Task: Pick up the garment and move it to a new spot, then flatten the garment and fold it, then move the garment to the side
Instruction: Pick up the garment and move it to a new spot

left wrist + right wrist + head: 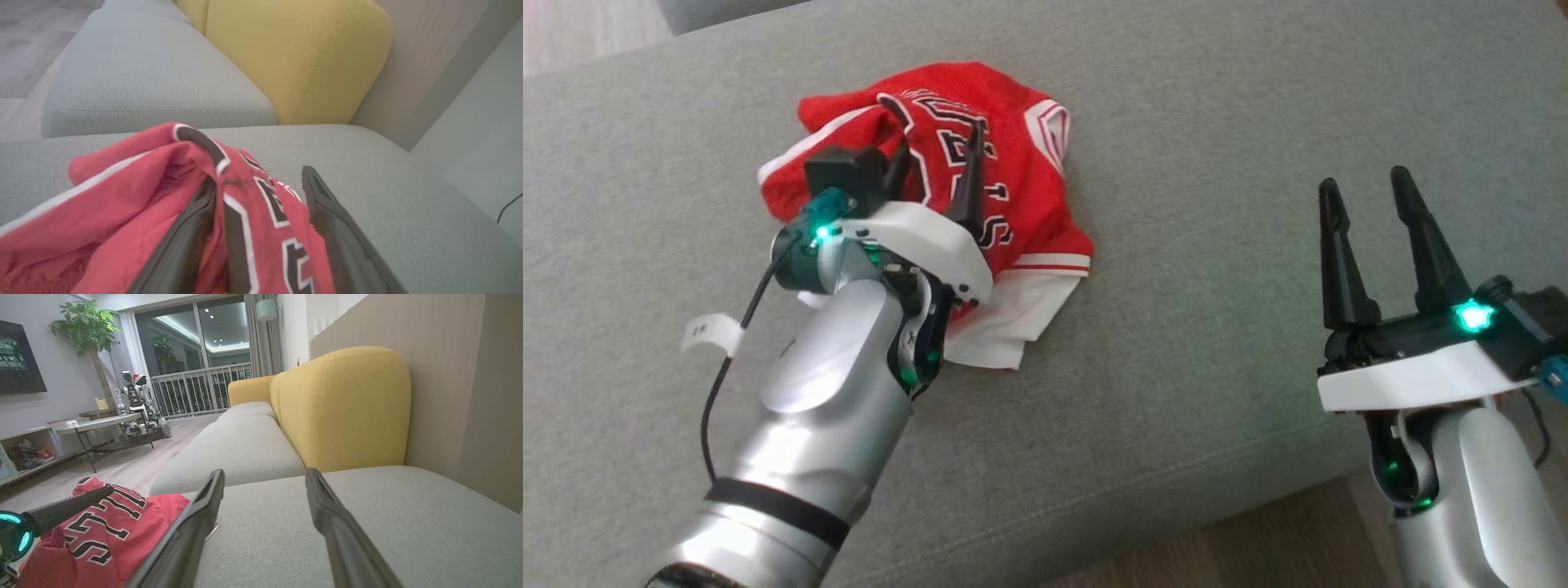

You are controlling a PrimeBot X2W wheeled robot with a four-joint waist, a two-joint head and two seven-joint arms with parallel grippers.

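Note:
The garment (pixel 1021 163) is a red jersey with white trim and black-and-white lettering, lying crumpled on the grey sofa seat (pixel 1217 327). My left gripper (pixel 938 143) is over it, open. In the left wrist view the red cloth (pixel 135 192) lies between and over the spread fingers of the left gripper (pixel 258 177). My right gripper (pixel 1365 180) is open and empty, well to the right of the jersey, near the seat's front edge. The right wrist view shows the right gripper (pixel 265 473) above bare cushion, with the garment (pixel 122 522) at its lower left.
A yellow backrest (pixel 347 408) rises behind the seat, with a second grey cushion (pixel 155 81) beyond. Wooden floor (pixel 1258 539) lies below the seat's front edge. A low table (pixel 98 422) and another robot (pixel 137 404) stand across the room.

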